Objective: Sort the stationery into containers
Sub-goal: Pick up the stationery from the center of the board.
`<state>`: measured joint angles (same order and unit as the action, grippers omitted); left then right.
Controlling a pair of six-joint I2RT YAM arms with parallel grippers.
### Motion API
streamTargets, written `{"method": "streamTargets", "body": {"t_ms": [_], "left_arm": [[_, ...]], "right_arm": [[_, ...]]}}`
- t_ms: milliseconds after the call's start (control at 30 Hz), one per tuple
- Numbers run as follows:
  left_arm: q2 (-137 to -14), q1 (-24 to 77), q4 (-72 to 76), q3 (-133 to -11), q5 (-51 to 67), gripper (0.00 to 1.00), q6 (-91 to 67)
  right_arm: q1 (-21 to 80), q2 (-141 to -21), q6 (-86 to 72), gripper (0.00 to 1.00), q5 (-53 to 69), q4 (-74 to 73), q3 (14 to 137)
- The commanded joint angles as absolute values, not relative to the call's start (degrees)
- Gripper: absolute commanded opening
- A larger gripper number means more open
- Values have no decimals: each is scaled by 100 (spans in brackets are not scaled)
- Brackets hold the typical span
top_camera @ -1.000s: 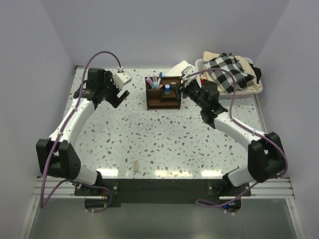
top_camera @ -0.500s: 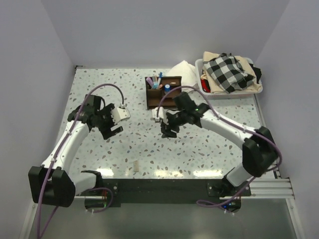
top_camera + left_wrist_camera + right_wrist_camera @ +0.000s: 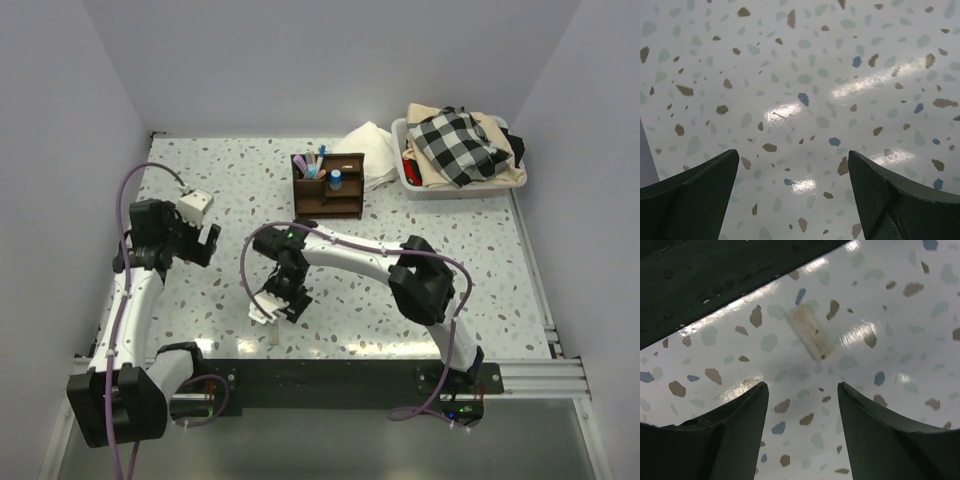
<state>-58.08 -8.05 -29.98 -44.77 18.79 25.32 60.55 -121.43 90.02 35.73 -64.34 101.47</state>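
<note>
Closest to the bases, the beige piece (image 3: 810,331) lies flat on the table (image 3: 450,260), just inside the dark strip (image 3: 715,275) along the near edge. The right pincer (image 3: 801,390) hangs over it, released and empty, with the piece ahead of its fingertips rather than between them. From above, the piece's long axis runs roughly near to far. In the wrist view it sits slanted across the gap between the fingers. To pick it well, the pincer likely needs to shift toward the near edge until the piece is centred, and turn the wrist so the fingers close across the short width. It should then drop until the tips almost touch the table, since the piece is low and could slip out. Off to the left, the left pincer (image 3: 792,155) is spread wide over bare table, grasping nothing. Toward the back stands the organizer (image 3: 327,198), with pens (image 3: 312,162) upright in its compartments.
</note>
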Motion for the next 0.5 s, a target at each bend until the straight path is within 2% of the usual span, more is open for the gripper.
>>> {"method": "streamTargets", "body": {"t_ms": [0,467], "left_arm": [[-5739,-1475,-2144,-4254,1135,96,1029],[-5660,-1608,-2329,-4298,1222,97,1134]], "right_arm": [[6301,-12304,10160,61,3516,-7014,10424],[6486,-13183,10766,52,3270,-7163,11434]]}}
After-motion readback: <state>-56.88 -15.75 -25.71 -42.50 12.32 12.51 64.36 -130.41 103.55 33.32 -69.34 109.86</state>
